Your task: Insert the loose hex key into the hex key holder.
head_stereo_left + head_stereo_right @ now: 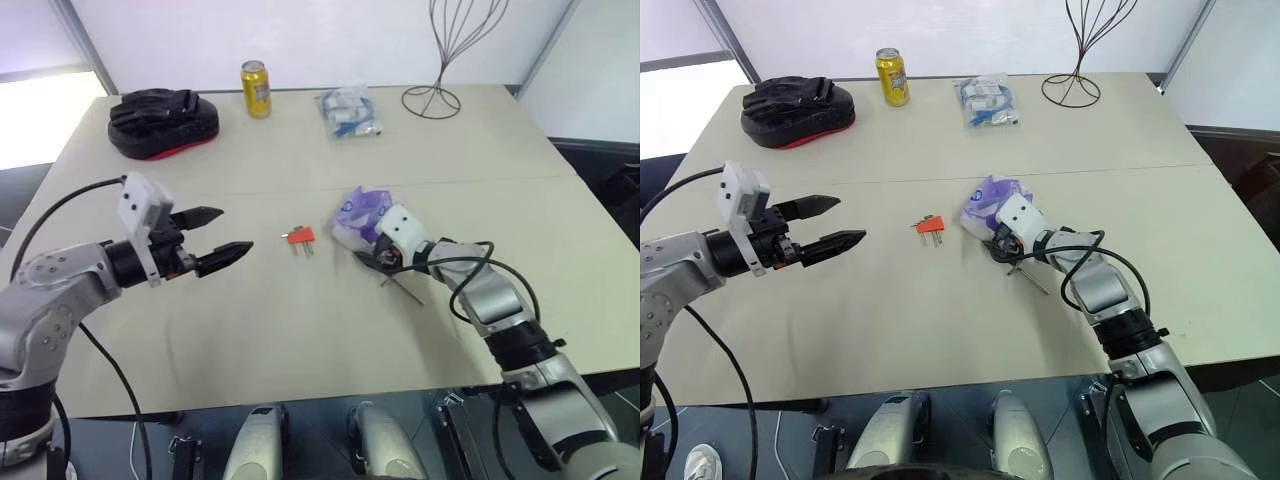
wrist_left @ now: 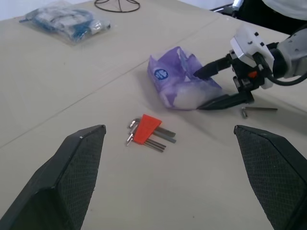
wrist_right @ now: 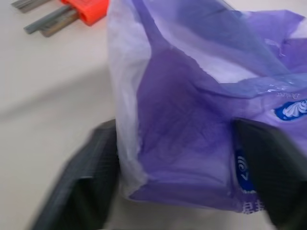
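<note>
Beige table (image 1: 300, 340), hex key holder (image 1: 300, 236) mid-table, open room around.

The hex key holder (image 1: 299, 237) lies on the table (image 1: 300, 330) near its middle, with the tissue pack (image 1: 361, 215) to its right and the loose hex key (image 1: 403, 287) right of and nearer than that pack; the right gripper (image 2: 217, 86) sits at the near right side of the pack, one finger on each side of its end, the key just beside it. The left gripper (image 1: 210, 236) hangs left of the holder, well apart from it; along the far edge, left to right, lie a glove (image 1: 162, 122), a can (image 1: 256, 89), a bag (image 1: 349, 112) and a wire stand (image 1: 440, 60)
</note>
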